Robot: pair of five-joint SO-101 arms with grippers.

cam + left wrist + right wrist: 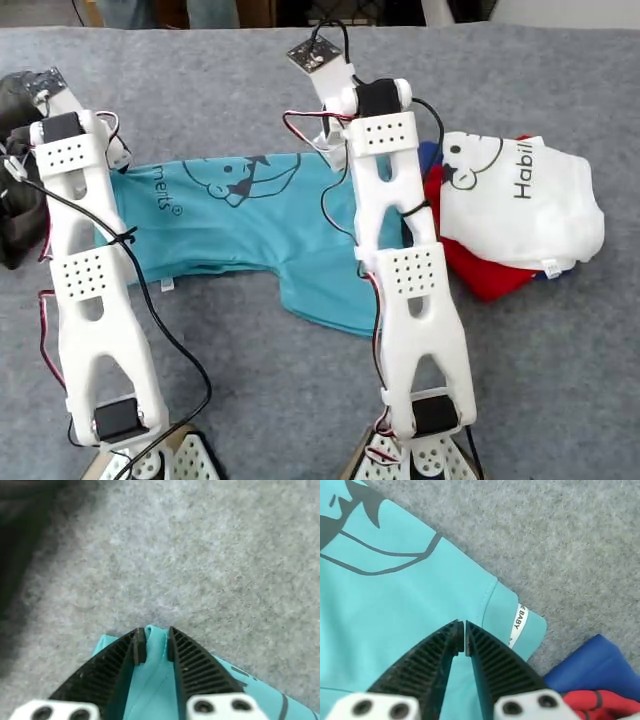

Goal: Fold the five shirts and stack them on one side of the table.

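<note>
Arms (85,270) both outstretched; left gripper (156,644) pinches teal shirt (260,225) edge; right gripper (464,639) shut empty above same shirt.

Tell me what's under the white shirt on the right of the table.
Beneath the white shirt a red shirt sticks out, and a blue shirt shows at its edge. Which of them lies lower, and anything else underneath, is covered.
</note>
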